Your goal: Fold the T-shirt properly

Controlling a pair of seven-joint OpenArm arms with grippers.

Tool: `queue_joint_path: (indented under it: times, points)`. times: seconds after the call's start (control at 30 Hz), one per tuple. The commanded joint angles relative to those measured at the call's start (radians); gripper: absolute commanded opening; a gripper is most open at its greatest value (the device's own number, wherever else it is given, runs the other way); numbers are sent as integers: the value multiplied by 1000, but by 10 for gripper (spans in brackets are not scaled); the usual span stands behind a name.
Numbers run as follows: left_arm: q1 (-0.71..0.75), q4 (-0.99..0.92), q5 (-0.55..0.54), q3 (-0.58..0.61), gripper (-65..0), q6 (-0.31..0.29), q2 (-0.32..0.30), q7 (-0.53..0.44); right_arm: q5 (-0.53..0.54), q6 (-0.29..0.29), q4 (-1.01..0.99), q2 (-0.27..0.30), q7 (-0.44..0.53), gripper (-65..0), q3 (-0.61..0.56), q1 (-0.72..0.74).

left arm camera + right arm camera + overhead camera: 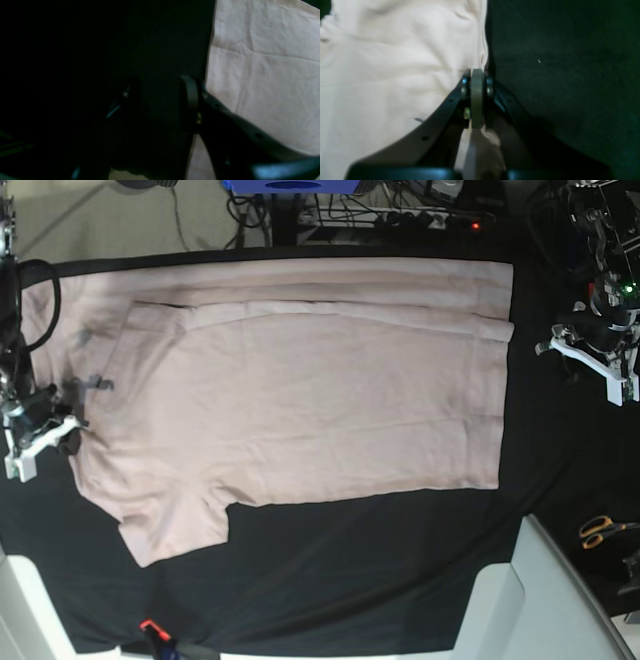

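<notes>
Base view evenly lit and sharp; both wrist views dim, soft and blurred, the left wrist view's left half nearly black, foreground out of focus.

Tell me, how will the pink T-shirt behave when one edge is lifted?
The T-shirt will probably hang limp: it lies flat with soft creases. It likely drags rather than slides freely, since most of it rests on the black table cloth. The right tool pinches its edge thin, suggesting light cloth.

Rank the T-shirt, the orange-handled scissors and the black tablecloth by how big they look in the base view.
1. black tablecloth, spreading past the shirt on every side
2. T-shirt
3. orange-handled scissors, by far the smallest
</notes>
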Motion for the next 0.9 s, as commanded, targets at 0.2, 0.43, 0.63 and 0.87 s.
queue_joint_path:
  times: [0.2, 0.43, 0.63, 0.87]
  points:
    - [-4, 14, -5, -6, -403, 7, -16, -19, 11, 6, 285, 33, -185, -645, 169, -96]
    - [-5, 14, -7, -6, -403, 7, -16, -19, 11, 6, 447, -24, -401, -645, 339, -200]
    - [-5, 14, -8, -6, -403, 7, -16, -19, 11, 6, 466, -79, -476, -645, 377, -229]
    - [-5, 14, -8, -6, -403, 7, -16, -19, 16, 6, 469, -88, -527, -543, 380, -237]
